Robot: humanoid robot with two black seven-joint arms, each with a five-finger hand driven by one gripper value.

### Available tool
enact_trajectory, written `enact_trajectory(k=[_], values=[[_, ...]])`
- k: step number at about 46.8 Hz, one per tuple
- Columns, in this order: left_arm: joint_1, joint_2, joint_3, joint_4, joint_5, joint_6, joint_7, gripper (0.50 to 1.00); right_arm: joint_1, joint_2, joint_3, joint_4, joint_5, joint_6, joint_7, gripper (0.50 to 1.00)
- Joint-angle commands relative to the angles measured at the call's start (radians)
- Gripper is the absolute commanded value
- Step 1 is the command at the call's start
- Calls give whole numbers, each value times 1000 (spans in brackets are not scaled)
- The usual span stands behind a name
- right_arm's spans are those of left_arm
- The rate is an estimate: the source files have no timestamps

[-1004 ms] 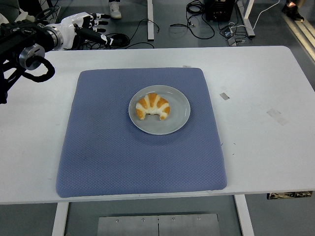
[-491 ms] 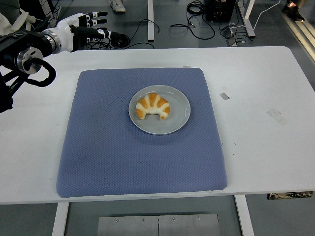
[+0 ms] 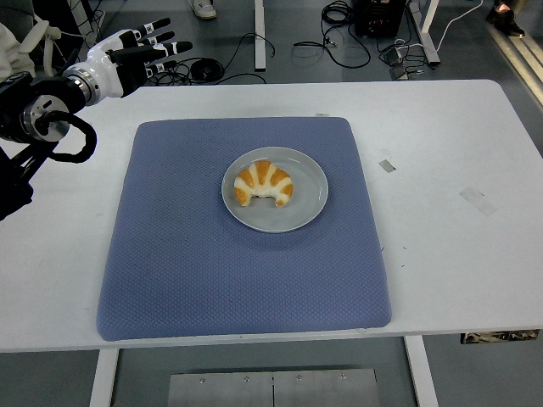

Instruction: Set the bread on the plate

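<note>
A croissant-shaped bread (image 3: 264,184) with orange and white stripes lies on a grey plate (image 3: 307,203) in the middle of a blue mat (image 3: 212,271). My left hand (image 3: 140,52) is raised at the far left corner of the table, well away from the plate. Its fingers (image 3: 166,48) are spread and hold nothing. The right arm is out of view.
The white table (image 3: 450,170) carries a few bits of tape at the right (image 3: 387,165). Beyond the far edge are cables (image 3: 254,42) and table legs on the floor.
My left hand has drawn back up and to the left, away from the mat. The bread and the plate have not moved.
</note>
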Motion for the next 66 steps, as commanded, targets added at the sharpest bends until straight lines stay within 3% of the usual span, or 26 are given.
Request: enact_trajectory(k=[1, 23, 66], values=[[16, 0, -33, 0, 0, -1, -6, 983, 0, 0, 1, 3, 0, 1, 0, 1000], [82, -1, -137, -2, -101, -7, -6, 983, 0, 0, 1, 3, 0, 3, 0, 1000], [197, 28, -217, -2, -104, -30, -6, 983, 0, 0, 0, 0, 0, 1, 0, 1000]])
